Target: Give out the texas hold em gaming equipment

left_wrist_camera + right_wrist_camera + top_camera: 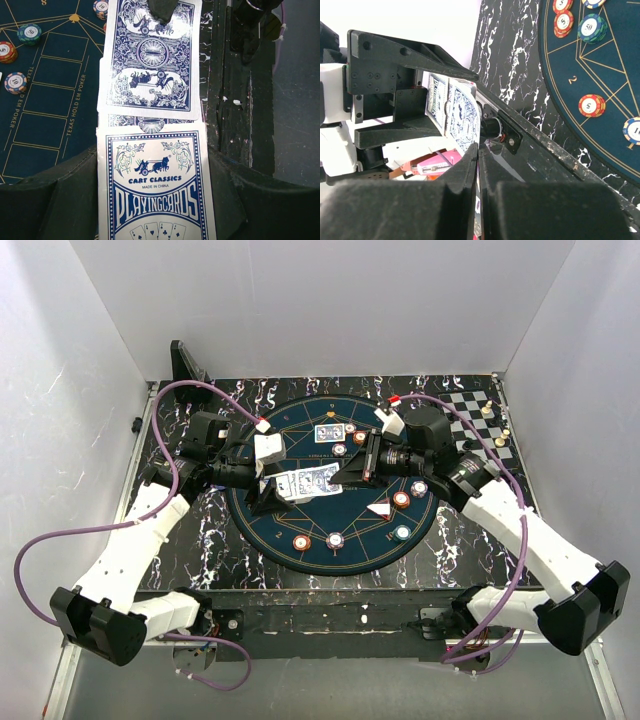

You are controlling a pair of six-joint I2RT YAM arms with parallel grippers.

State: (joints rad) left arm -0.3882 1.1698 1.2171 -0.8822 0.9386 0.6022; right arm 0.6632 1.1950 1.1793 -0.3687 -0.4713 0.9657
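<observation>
Left hand (274,490) grips card box (157,192); right hand (478,156) pinches its protruding card (150,65).

Round dark-blue mat (365,552) centred on black marbled tabletop (215,562); chessboard (476,410) far-right corner.

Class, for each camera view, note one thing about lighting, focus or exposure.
Top external: even light, no hard shadows on the mat. Left wrist: print on the card box and card is sharp, the left gripper's fingers nearly black. Right wrist: the right gripper's fingers are blurred, the white wall blown out, the chips crisp.
</observation>
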